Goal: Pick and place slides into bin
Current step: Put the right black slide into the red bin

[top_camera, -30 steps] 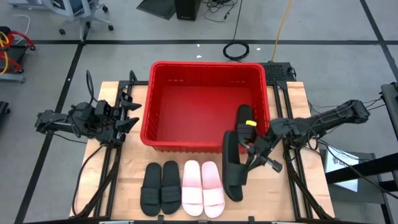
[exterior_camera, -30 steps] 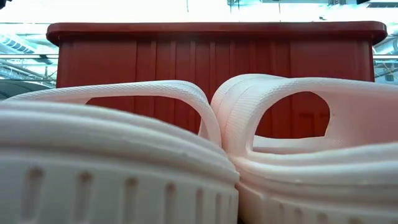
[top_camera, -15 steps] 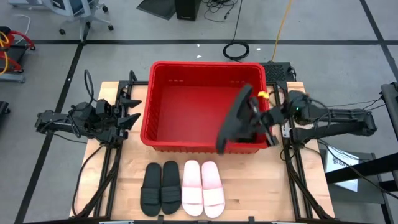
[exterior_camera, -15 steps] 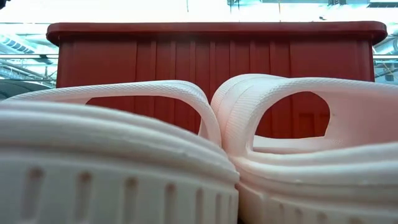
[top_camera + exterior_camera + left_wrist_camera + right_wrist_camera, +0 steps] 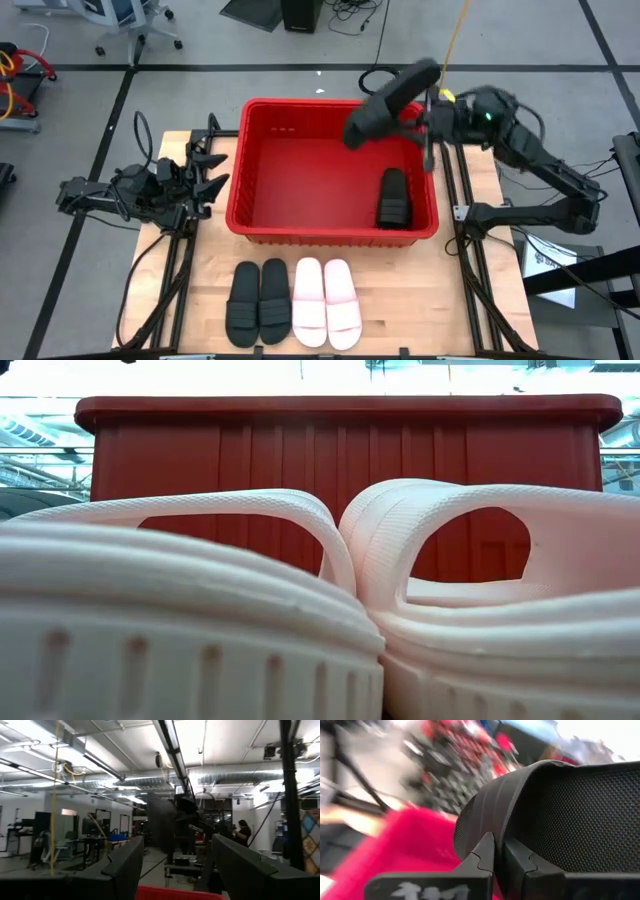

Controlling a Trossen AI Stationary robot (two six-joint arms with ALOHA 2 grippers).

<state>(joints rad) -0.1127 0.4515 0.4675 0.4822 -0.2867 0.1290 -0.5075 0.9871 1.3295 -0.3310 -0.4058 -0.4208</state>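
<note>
Bin [image 5: 262, 190]: solid red. Four slides matte black, ribbed straps — raised one [image 5: 391, 103], one in bin [image 5: 394, 197], pair [image 5: 258, 301] on pale wood table [image 5: 400, 300]. Remaining pair [image 5: 326, 302] pale pink-white.

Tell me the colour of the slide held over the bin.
Black; the slide over the red bin shows best in the high view.

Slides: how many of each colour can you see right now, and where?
Black: 4, one in the right tool over the bin, one inside it, two on the table.
White/pink: 2 on the table.
Total: 6.
</note>
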